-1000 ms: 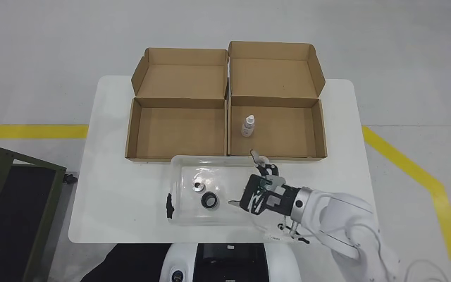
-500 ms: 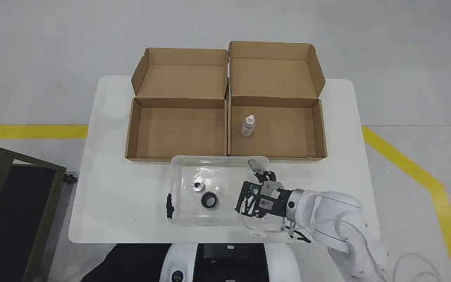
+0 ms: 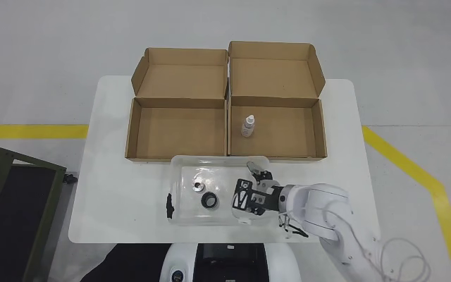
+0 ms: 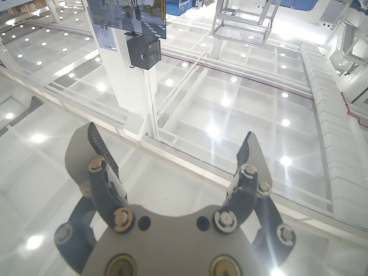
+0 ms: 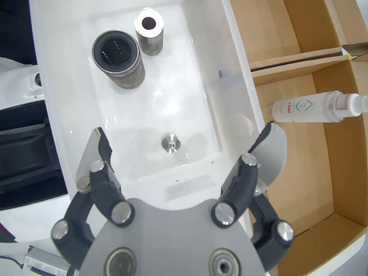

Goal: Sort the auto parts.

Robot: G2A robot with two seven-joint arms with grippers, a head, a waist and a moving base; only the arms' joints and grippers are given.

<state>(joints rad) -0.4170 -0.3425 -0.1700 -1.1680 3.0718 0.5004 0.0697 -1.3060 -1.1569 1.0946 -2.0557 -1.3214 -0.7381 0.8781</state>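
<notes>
Top view: one white table [image 3: 120,204] on a grey floor with one yellow tape line [image 3: 42,131]. Two open cardboard boxes, left box [image 3: 176,134] and right box [image 3: 289,137], sit side by side at the table's 12 o'clock. One white bottle [image 3: 248,125] stands in the right box. One clear tray [image 3: 211,158] at 6 o'clock holds two parts in view: steel sleeve [image 3: 198,187], with linear bearing [image 3: 209,201] at its 5 o'clock. Right gripper [image 3: 245,192] is over the tray's 3 o'clock end

Left wrist view: left gripper [image 4: 169,129] spread wide, empty, aimed at a lit panelled ceiling [image 4: 230,87]

Right wrist view: right gripper spread wide, empty, above the tray. Three parts: bearing and sleeve just beside each other, and a small metal stud [image 5: 171,143] well apart from them, nearer the fingers
</notes>
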